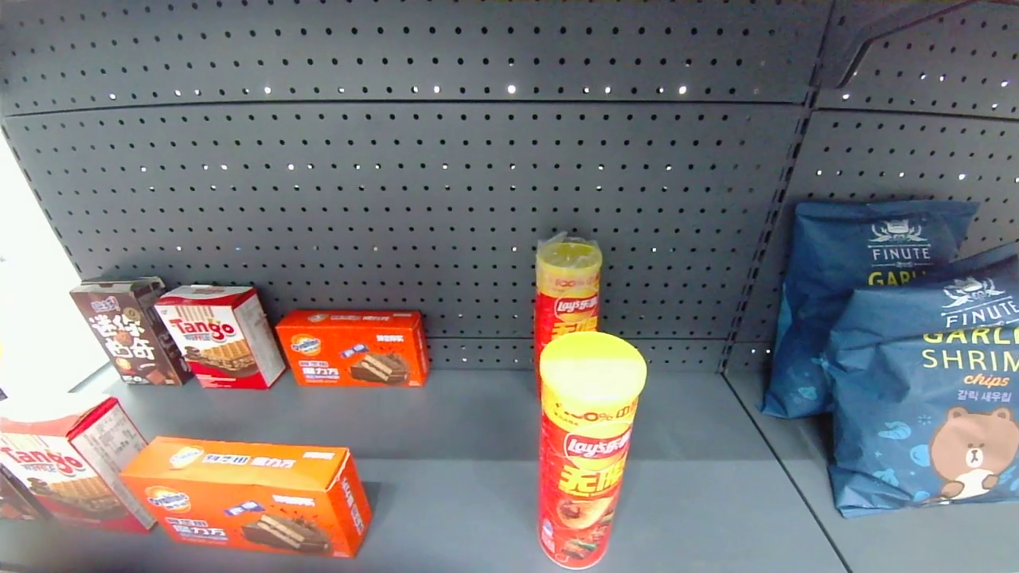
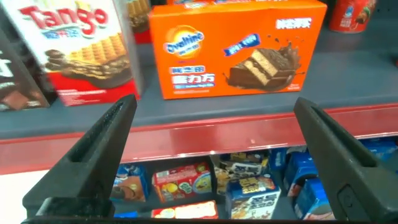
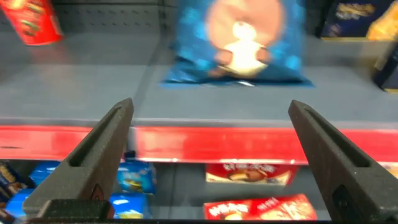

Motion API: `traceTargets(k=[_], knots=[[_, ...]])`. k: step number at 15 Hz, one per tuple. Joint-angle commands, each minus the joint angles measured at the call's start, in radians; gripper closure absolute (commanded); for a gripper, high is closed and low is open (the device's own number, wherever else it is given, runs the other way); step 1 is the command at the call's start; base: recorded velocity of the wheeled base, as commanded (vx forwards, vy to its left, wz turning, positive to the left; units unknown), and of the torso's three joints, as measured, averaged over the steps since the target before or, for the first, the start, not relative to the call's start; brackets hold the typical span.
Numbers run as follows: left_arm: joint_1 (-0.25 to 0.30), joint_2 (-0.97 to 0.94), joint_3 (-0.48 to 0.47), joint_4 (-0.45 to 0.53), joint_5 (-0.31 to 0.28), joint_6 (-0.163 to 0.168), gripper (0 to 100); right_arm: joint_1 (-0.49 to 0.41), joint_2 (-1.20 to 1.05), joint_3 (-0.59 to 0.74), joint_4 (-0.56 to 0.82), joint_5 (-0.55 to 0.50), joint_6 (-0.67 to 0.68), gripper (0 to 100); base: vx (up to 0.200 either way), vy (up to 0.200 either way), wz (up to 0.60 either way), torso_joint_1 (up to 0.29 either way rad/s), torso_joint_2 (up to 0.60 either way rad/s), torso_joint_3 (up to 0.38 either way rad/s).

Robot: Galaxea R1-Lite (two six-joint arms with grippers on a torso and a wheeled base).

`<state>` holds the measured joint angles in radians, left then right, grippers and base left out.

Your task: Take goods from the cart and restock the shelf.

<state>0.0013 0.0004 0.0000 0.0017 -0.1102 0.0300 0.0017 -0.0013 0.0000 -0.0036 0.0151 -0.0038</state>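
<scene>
The grey shelf (image 1: 478, 430) holds two orange wafer boxes (image 1: 248, 495) (image 1: 353, 348), two red chip cans with yellow lids (image 1: 587, 446) (image 1: 566, 298) and blue shrimp chip bags (image 1: 927, 398). My left gripper (image 2: 214, 106) is open and empty. It hangs in front of the shelf's red front edge (image 2: 249, 134), facing an orange box (image 2: 233, 46) and a Tango box (image 2: 78, 46). My right gripper (image 3: 210, 107) is also open and empty. It faces the red edge (image 3: 211, 140) below a blue bag (image 3: 239, 43), with a red can (image 3: 37, 22) off to one side.
Tango boxes (image 1: 220, 334) (image 1: 64, 465) and a brown box (image 1: 130, 329) stand at the shelf's left. Bare shelf floor lies between the cans and the blue bags. A lower shelf carries small packs (image 2: 180, 183) (image 3: 249, 208). A perforated back panel (image 1: 446, 199) closes the rear.
</scene>
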Motion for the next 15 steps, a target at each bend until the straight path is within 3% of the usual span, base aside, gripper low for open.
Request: traceTargets(k=[1,15], knots=[[0.002,0.000,0.000,0.000,-0.002,0.002,0,0.001,0.001,0.000,0.002,0.000,-0.001,0,0.000,0.000,0.00,0.000,0.00,0.000],[0.002,0.000,0.000,0.000,0.001,0.002,0,0.001,0.001,0.000,0.002,-0.001,-0.001,0,0.000,-0.029,0.00,0.000,0.00,0.000]])
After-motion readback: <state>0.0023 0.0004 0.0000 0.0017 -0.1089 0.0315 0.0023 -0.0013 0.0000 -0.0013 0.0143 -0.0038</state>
